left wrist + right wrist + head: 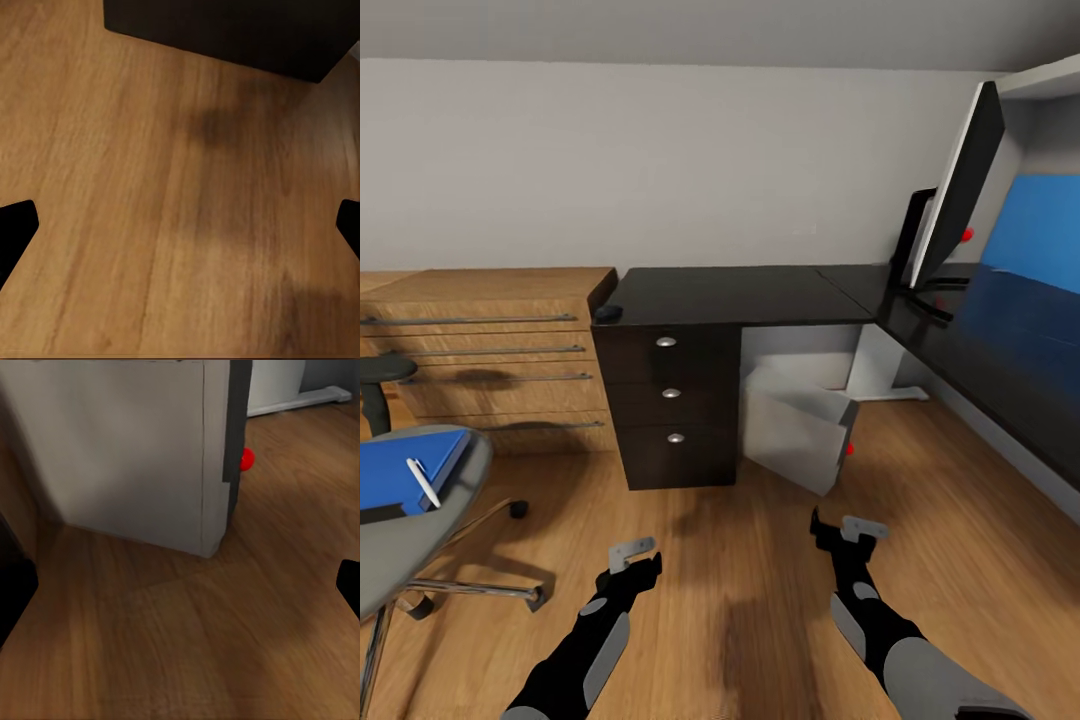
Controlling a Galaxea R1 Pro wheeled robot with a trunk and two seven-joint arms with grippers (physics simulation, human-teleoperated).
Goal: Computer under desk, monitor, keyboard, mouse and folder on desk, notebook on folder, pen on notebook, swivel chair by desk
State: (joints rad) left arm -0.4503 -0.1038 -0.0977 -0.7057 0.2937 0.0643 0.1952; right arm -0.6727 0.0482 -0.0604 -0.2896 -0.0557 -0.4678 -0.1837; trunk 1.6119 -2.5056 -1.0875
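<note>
While both arms hang low over the wood floor [740,620], the black L-shaped surface [760,295] fills the middle of the grey-walled bedroom. Its monitor [960,190] stands up at 2 o'clock, the mouse [608,312] sits on its left corner, and the computer [800,425] is tucked underneath. At 9 o'clock the swivel chair [400,540] carries the folder [405,470] and pen [423,483]. Left pincer [632,560] and right pincer [848,530] both look released, holding nothing.

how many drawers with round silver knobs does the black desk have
3, stacked in one column at the desk's left end: top drawer, middle drawer, bottom drawer. More may be hidden further along the desk.
</note>
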